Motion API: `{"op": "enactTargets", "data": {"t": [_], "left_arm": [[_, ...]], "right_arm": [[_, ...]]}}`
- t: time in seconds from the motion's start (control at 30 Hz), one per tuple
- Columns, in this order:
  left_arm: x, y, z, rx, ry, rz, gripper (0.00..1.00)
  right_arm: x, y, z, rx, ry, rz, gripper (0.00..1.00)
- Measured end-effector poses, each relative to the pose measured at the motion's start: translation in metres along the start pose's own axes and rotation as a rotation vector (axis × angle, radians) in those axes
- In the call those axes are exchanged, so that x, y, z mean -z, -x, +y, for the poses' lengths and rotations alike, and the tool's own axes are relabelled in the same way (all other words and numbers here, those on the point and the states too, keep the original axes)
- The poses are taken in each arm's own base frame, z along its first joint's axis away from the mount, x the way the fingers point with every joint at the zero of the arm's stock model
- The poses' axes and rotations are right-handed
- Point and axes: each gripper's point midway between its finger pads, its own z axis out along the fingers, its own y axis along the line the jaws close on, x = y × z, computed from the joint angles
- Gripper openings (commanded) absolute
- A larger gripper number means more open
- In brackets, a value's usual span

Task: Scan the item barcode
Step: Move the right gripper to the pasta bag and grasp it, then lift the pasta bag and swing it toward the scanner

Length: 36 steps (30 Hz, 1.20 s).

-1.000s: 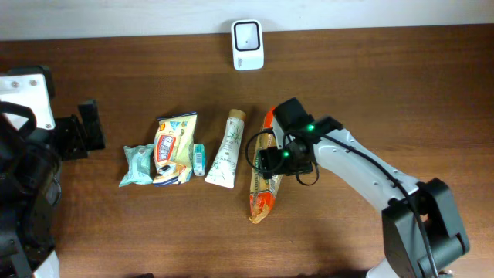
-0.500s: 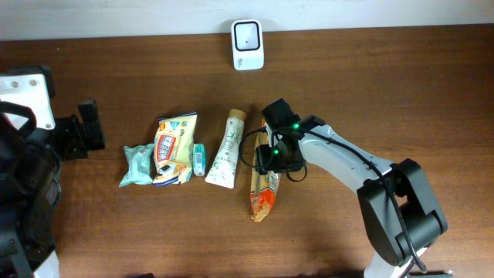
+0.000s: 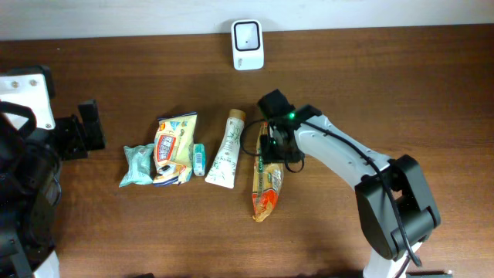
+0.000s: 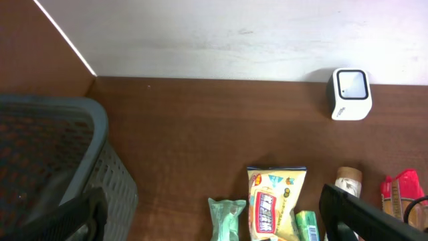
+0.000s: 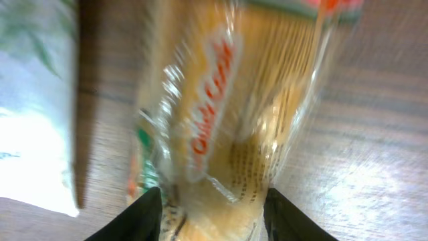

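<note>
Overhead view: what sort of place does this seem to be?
Probably a mock shop checkout on a wooden table: a white barcode scanner, packaged goods in a row, and a grey basket.

White tube (image 3: 225,150) lies just beside the noodle packet (image 3: 267,185); bare table (image 3: 401,93) opposite.

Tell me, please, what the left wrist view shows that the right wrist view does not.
Only the left wrist view shows the grey basket, the white scanner, the yellow snack bag and the green packet. Only the right wrist view shows the right end effector straddling the noodle packet, close up and blurred. Both show that packet, the white tube and the wooden table.
</note>
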Motion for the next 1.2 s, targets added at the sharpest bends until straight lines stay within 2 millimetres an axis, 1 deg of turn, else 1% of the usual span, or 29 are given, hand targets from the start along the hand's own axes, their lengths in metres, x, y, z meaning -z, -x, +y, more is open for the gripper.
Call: {"op": "enactTargets", "data": {"t": [0.03,0.07,0.2,0.27,0.3,0.33,0.4,0.5,0.53,0.57,0.63,0.67,0.73,0.77,0.87,0.93,1.03,1.07,1.1,1.13,1.2], "left_arm": [[0.000,0.000,0.000,0.000,0.000,0.000,0.99],[0.000,0.000,0.000,0.000,0.000,0.000,0.99],[0.000,0.000,0.000,0.000,0.000,0.000,0.99],[0.000,0.000,0.000,0.000,0.000,0.000,0.99],[0.000,0.000,0.000,0.000,0.000,0.000,0.99],[0.000,0.000,0.000,0.000,0.000,0.000,0.99],[0.000,0.000,0.000,0.000,0.000,0.000,0.99],[0.000,0.000,0.000,0.000,0.000,0.000,0.99],[0.000,0.000,0.000,0.000,0.000,-0.001,0.99],[0.000,0.000,0.000,0.000,0.000,0.000,0.99],[0.000,0.000,0.000,0.000,0.000,0.000,0.99],[0.000,0.000,0.000,0.000,0.000,0.000,0.99],[0.000,0.000,0.000,0.000,0.000,0.000,0.99],[0.000,0.000,0.000,0.000,0.000,0.000,0.99],[0.000,0.000,0.000,0.000,0.000,0.000,0.99],[0.000,0.000,0.000,0.000,0.000,0.000,0.99],[0.000,0.000,0.000,0.000,0.000,0.000,0.99],[0.000,0.000,0.000,0.000,0.000,0.002,0.99],[0.000,0.000,0.000,0.000,0.000,0.001,0.99],[0.000,0.000,0.000,0.000,0.000,0.000,0.99],[0.000,0.000,0.000,0.000,0.000,-0.001,0.99]], "right_arm": [[0.011,0.011,0.004,0.002,-0.001,-0.027,0.55],[0.016,0.014,0.004,0.004,-0.011,-0.033,0.55],[0.019,0.014,-0.001,0.008,-0.043,-0.034,0.55],[0.015,0.008,-0.001,0.007,-0.035,-0.003,0.55],[0.012,0.004,0.004,0.006,-0.003,0.021,0.54],[0.005,-0.012,0.011,0.004,0.046,0.083,0.55],[-0.003,-0.026,0.015,0.009,0.068,0.133,0.55],[-0.016,-0.043,0.013,-0.016,0.067,0.172,0.55],[-0.017,-0.044,0.013,-0.024,0.067,0.174,0.54],[-0.018,-0.044,0.013,-0.032,0.070,0.174,0.50],[-0.019,-0.042,0.015,-0.033,0.082,0.165,0.25],[-0.018,-0.042,0.017,-0.032,0.095,0.163,0.19],[-0.015,-0.040,0.021,-0.045,0.115,0.159,0.15],[-0.014,-0.040,0.022,-0.043,0.117,0.160,0.05],[-0.001,-0.035,0.022,-0.016,0.087,0.170,0.04],[0.006,-0.030,0.015,0.001,0.026,0.169,0.04],[0.033,-0.008,0.004,0.019,-0.091,0.107,0.04],[0.045,-0.008,-0.006,0.021,-0.155,0.108,0.04],[0.055,-0.009,-0.023,0.006,-0.259,0.100,0.04],[0.059,-0.010,-0.036,-0.007,-0.333,0.095,0.04],[0.060,-0.003,-0.051,-0.020,-0.421,0.045,0.04]]}}
